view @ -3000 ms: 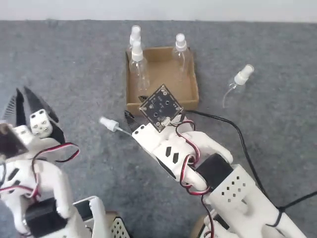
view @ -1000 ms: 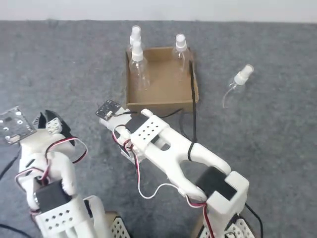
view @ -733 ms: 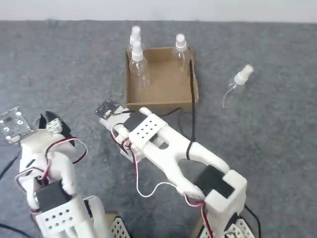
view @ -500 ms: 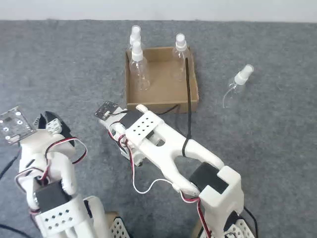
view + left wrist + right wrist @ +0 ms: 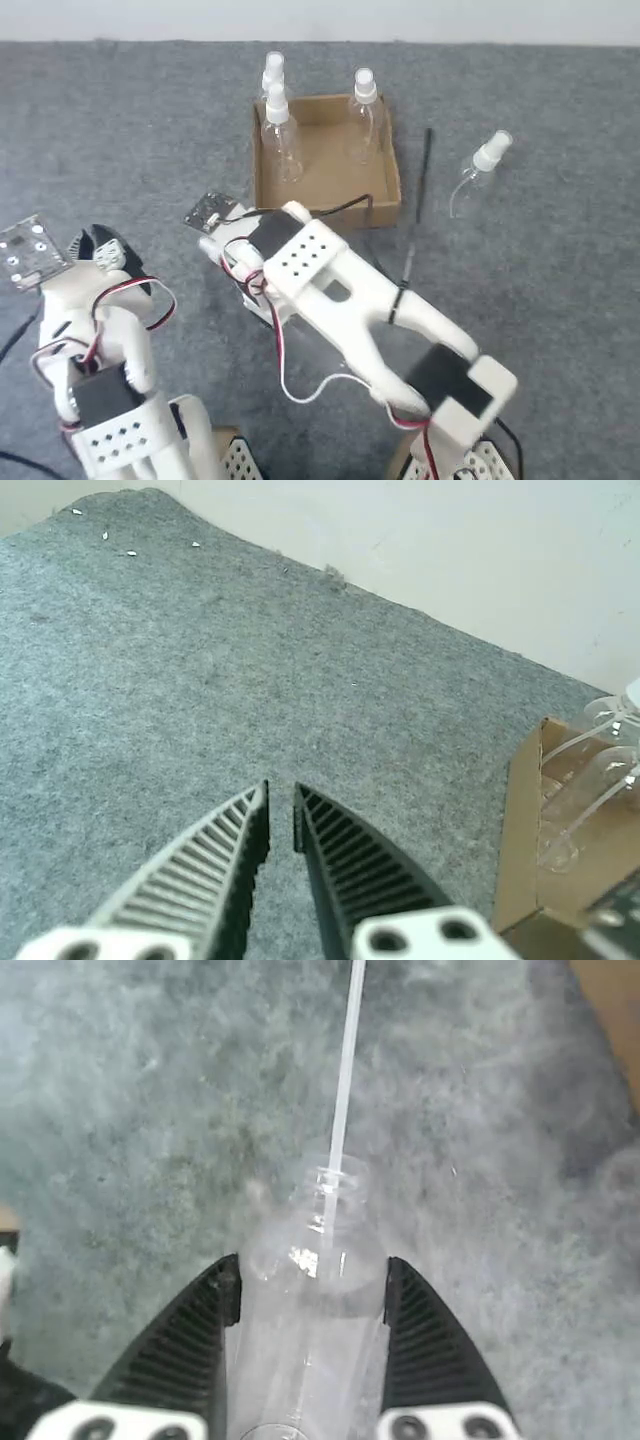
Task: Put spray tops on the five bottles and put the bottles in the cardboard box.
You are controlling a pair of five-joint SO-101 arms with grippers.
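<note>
Now | right gripper (image 5: 312, 1270) fingers clamped on clear uncapped plastic bottle (image 5: 300, 1360), beside brown cardboard box (image 5: 330, 210)'s near left corner | thin white dip tube (image 5: 345, 1060) on the table under its neck | left gripper (image 5: 281, 800) fingers nearly together, empty | capping step, seemingly; next: lift bottle away from tube.

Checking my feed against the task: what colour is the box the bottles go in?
Plain brown cardboard box, clearest in the high view.

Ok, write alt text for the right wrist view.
The right end effector clamps a clear plastic bottle between its black ridged fingers, the bottle's neck open and uncapped. A thin white tube reaches that neck over grey carpet, and a corner of a brown cardboard box shows at the frame's edge.
</note>
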